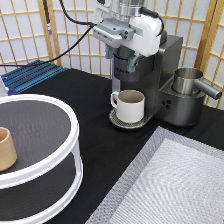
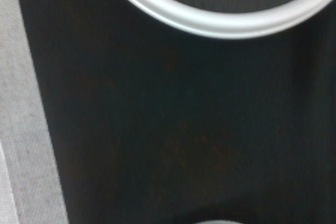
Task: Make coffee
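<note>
1. At the exterior view's left edge, a tan handleless cup point(image 1: 6, 148) stands on the dark upper shelf of a round white two-level stand point(image 1: 47, 172).
2. Behind the stand, toward the exterior view's top left, a blue ribbed block point(image 1: 32, 75) lies on the black table point(image 1: 95, 105) in front of a wooden lattice screen point(image 1: 30, 35).
3. Near the middle, a cream-white mug point(image 1: 130, 106) stands upright on the round drip plate point(image 1: 117, 120) of the dark coffee machine point(image 1: 167, 85). Its handle points to the exterior view's left.
4. The gripper point(image 1: 125, 62) hangs directly above the mug, in front of the top of the machine. Its white body covers the brewing head. The fingers point down and are partly open, but I cannot tell if they hold something.
5. The coffee pod does not show in either view, so I cannot say where it is relative to the gripper.
6. At the exterior view's right, a metal pitcher point(image 1: 192, 82) with a handle sits on the lower part of the machine.
7. A grey woven mat point(image 1: 175, 185) covers the exterior view's bottom right corner.
8. The wrist view shows mostly a dark surface point(image 2: 180, 125), a curved pale rim point(image 2: 217, 22) at one edge, and a grey strip point(image 2: 19, 125) along one side.
</note>
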